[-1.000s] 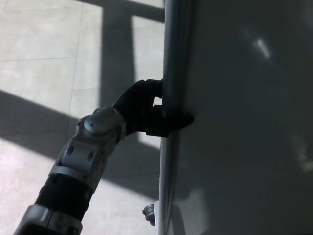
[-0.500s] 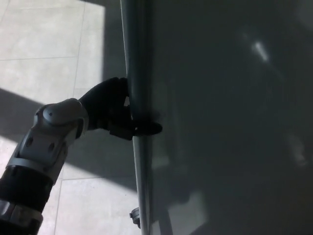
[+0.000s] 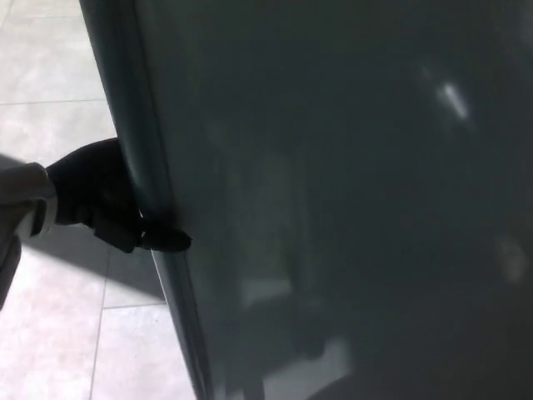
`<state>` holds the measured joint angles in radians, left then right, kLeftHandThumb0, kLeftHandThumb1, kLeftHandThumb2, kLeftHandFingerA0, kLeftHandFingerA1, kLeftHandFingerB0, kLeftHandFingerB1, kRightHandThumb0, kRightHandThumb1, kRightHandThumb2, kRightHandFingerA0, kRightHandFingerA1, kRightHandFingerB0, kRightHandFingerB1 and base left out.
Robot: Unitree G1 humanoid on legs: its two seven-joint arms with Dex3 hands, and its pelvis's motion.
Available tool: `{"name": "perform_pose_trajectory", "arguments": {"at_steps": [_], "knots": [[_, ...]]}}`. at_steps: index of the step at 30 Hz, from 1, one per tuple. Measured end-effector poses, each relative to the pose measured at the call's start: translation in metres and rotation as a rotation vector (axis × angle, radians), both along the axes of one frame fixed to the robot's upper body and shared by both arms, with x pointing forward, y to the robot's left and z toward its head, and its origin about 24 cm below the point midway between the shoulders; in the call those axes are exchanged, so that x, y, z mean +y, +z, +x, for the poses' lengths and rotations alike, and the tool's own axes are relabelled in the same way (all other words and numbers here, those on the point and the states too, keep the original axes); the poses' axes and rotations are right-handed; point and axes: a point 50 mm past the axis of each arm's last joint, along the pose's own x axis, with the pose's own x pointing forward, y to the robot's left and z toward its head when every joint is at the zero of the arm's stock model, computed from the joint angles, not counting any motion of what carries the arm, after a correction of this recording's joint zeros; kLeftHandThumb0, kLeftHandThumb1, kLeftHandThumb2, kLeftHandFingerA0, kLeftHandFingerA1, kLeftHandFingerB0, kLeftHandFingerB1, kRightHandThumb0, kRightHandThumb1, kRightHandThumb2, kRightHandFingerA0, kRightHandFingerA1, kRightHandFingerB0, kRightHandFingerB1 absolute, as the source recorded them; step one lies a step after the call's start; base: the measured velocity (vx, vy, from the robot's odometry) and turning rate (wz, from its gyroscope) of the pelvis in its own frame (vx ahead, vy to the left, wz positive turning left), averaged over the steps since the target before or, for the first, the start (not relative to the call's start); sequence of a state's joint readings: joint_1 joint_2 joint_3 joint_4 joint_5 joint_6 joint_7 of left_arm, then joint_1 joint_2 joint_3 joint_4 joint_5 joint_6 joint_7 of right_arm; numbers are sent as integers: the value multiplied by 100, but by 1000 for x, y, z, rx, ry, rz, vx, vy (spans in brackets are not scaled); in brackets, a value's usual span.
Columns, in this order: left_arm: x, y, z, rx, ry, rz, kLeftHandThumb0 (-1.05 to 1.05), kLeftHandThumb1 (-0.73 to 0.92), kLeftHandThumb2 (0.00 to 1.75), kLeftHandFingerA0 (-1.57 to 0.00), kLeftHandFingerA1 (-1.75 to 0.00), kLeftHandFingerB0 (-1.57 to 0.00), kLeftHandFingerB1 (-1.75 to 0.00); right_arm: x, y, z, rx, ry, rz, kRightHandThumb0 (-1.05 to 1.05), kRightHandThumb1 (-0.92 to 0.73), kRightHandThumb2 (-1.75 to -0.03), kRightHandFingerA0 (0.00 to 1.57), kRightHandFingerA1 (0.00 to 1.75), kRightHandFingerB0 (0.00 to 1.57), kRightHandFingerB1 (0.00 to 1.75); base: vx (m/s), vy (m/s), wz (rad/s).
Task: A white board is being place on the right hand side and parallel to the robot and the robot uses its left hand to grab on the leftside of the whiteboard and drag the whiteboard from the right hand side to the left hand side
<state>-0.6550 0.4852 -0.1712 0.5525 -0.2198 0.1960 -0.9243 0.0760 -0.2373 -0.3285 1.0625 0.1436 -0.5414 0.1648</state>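
Observation:
The whiteboard fills most of the head view, its dark glossy face in shade and its grey left frame edge running slanted from top to bottom. My left hand is shut on that left edge at mid height, with a black thumb lying across the board's front. Only the grey wrist shows at the picture's left border. My right hand does not show.
Pale floor tiles with grout lines lie to the left of the board, and a dark shadow band crosses them below my hand. The board hides everything to the right.
The whiteboard's left edge has slid far to the left across the picture, and my left hand has gone left with it, still shut on the edge. The board's foot caster has left the view.

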Motion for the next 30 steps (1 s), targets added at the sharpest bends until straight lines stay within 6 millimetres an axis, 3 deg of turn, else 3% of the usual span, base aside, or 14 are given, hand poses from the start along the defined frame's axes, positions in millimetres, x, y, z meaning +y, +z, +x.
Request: {"name": "perform_pose_trajectory", "arguments": {"at_steps": [12, 14, 19, 22, 23, 24, 26, 27, 30], "knots": [[86, 5, -24, 110, 63, 65, -10, 70, 63, -85, -48, -90, -67, -1, 0, 1, 10, -7, -7, -80, -67, -60, 99, 81, 46, 58, 0, 0, 0], [100, 6, -30, 120, 83, 78, -8, 71, 65, -85, -56, -91, -68, -1, 0, 1, 12, -8, -7, -81, -67, -60, 99, 82, 46, 59, 0, 0, 0], [129, 9, -45, 134, 128, 118, -9, 74, 62, -86, -52, -90, -57, -1, 0, 1, 7, -2, 10, -73, -71, -62, 91, 87, 41, 59, 0, 0, 3], [143, 11, -52, 139, 157, 129, -9, 73, 63, -85, -53, -90, -63, -1, 1, 3, -3, 7, 23, -72, -71, -64, 88, 87, 41, 60, 0, 0, 2], [145, 11, -54, 139, 162, 133, -12, 73, 63, -85, -56, -90, -59, -1, 2, 3, -5, 9, 25, -72, -71, -63, 89, 86, 41, 59, 0, 0, 0], [151, 12, -57, 139, 173, 146, -14, 73, 62, -81, -71, -88, -64, -1, 2, 4, -8, 13, 28, -72, -71, -62, 90, 86, 40, 58, 0, 0, 0], [157, 14, -61, 138, 182, 169, -13, 74, 61, -79, -82, -86, -70, -1, 2, 4, -9, 17, 32, -72, -72, -61, 90, 84, 41, 57, 0, 0, 0], [159, 15, -63, 138, 184, 180, -14, 73, 62, -78, -65, -85, -70, -1, 2, 4, -8, 18, 34, -72, -72, -62, 87, 84, 40, 56, 0, 0, 0], [166, 17, -68, 133, 186, 210, -14, 71, 62, -82, -52, -87, -68, -1, 2, 4, -5, 19, 37, -71, -71, -61, 90, 84, 41, 57, 0, 0, 0]]}}
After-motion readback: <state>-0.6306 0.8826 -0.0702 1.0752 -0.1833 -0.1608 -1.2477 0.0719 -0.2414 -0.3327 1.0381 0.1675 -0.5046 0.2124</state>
